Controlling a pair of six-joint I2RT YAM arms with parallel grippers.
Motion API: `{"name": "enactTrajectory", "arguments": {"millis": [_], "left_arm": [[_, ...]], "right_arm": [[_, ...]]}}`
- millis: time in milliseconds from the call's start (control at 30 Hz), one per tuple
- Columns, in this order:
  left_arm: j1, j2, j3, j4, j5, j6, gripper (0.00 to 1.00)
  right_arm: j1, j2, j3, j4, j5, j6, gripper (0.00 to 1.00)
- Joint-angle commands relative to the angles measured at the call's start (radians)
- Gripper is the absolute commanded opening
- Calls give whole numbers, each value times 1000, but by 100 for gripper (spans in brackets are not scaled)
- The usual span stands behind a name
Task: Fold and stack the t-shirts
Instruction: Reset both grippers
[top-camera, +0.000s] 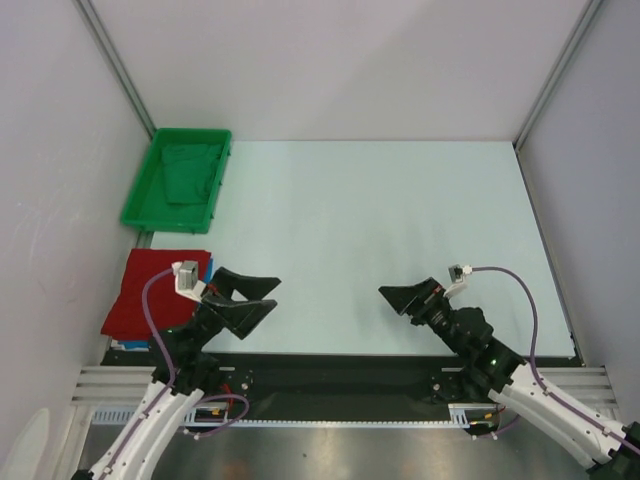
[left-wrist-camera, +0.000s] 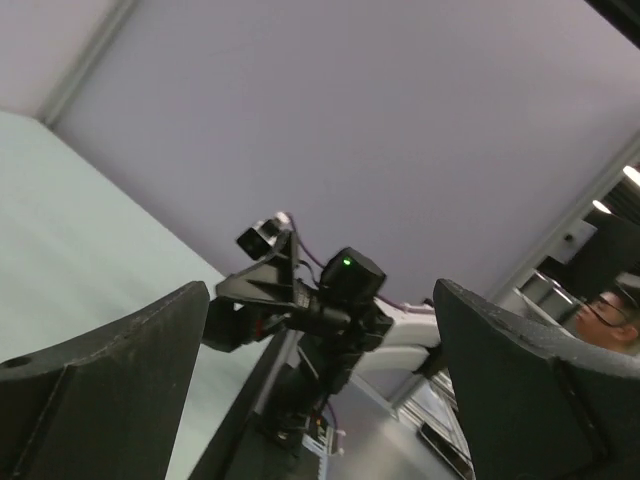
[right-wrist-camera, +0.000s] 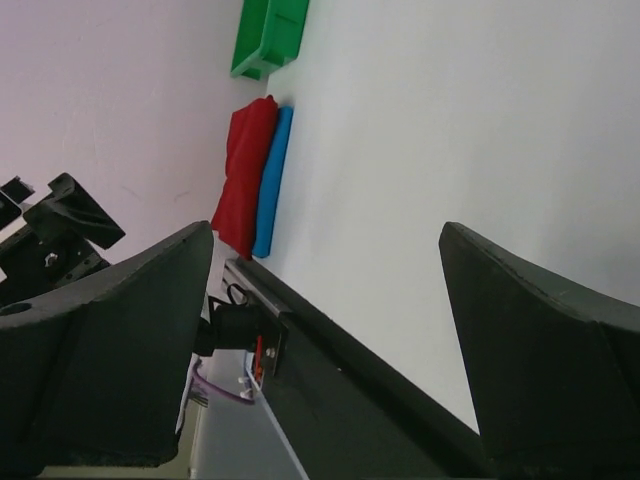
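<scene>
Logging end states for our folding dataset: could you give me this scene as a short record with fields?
red t-shirt: folded, lying on the blue one, near left of the table
blue t-shirt: folded, under the red one
green bin: far left, holds a dark green cloth
left pincer: open, empty, right of the stack
right pincer: open, empty, over bare table
task state: both shirts appear folded and stacked

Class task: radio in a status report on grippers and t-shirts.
Left gripper, right gripper open, empty. Red t-shirt folded atop blue t-shirt. Green bin apart; nothing obstructing.
</scene>
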Motion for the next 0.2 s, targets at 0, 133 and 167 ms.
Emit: {"name": "enactTrajectory", "arguments": {"millis": [0,133,167], "left_arm": [[-5,-59,-244,159,126,-103,100],[-6,-67,-255,433,214,-282,100],[-6,-85,-255,479,220,-318,100]], "right_arm": [[5,-15,-114,-1,-40,29,100],[4,-15,-123,185,-217,21,100],[4,-15,-130,333,-272,10,100]]}}
